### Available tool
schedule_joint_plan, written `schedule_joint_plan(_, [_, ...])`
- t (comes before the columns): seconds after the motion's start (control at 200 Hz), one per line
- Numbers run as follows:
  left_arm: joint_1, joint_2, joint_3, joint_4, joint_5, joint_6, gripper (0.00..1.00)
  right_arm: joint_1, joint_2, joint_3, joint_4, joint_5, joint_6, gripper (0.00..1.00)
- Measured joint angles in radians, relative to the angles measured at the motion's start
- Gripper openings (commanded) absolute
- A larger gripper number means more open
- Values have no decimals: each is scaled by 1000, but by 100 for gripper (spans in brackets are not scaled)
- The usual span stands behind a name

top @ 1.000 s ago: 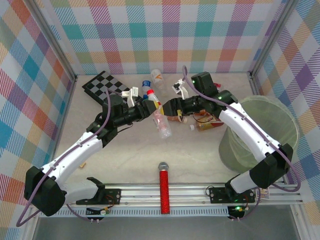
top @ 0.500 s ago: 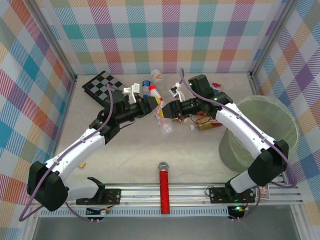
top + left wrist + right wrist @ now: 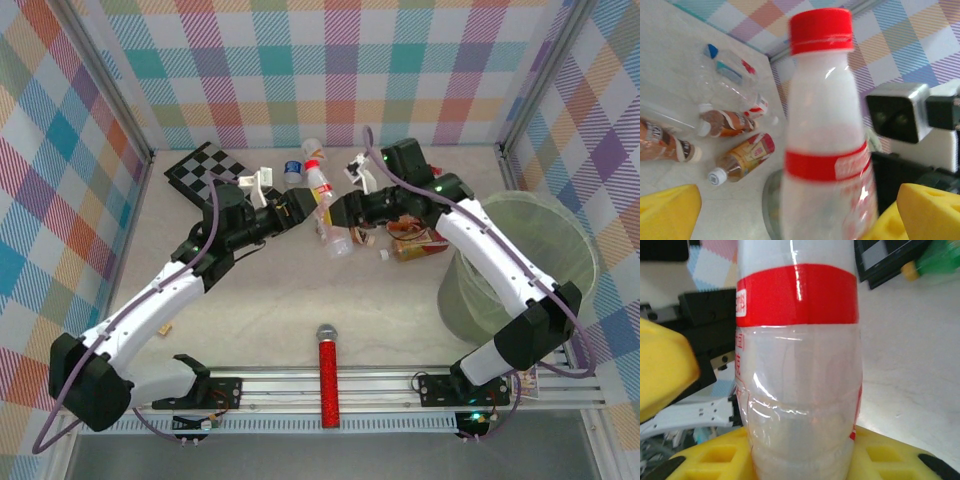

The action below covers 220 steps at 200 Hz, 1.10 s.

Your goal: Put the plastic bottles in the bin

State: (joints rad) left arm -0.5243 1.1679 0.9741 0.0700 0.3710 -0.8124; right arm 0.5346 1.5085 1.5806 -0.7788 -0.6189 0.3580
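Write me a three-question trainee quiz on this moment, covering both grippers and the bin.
1. True or false: the right gripper is shut on the clear plastic bottle with the red cap and red label.
2. Multiple choice: the left gripper is A) open, its yellow fingers either side of that bottle; B) clamped tight on that bottle; C) shut with nothing between its fingers.
3. Fill in: the large round translucent pale-green bin stands on the robot's ___ side of the table.
Key: 1 true; 2 A; 3 right.
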Motion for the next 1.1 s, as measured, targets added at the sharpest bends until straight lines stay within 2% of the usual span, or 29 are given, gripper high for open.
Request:
schedule_joint_plan(0.18, [16, -26, 26, -135, -82, 75, 100, -71, -24, 156, -180, 146, -24, 34])
schedule_joint_plan(0.395, [16, 19, 85, -258, -130, 171, 100, -291, -55, 385, -469, 337, -40, 33])
schedule_joint_plan(0.54, [16, 60, 108, -289, -142, 220, 100, -454, -113, 450, -656, 490, -49, 32])
schedule_joint_plan(0.675, [16, 110, 111, -311, -158, 259, 100, -560, -155, 496, -775, 617, -59, 32])
schedule_joint_plan(0.83, [16, 188, 133, -332, -172, 290, 100, -653, -199, 455, -815, 718, -71, 30])
schedule_joint_plan(1.1, [23, 294, 157, -331, -174, 313, 100, -748, -313, 163, -830, 757, -79, 29])
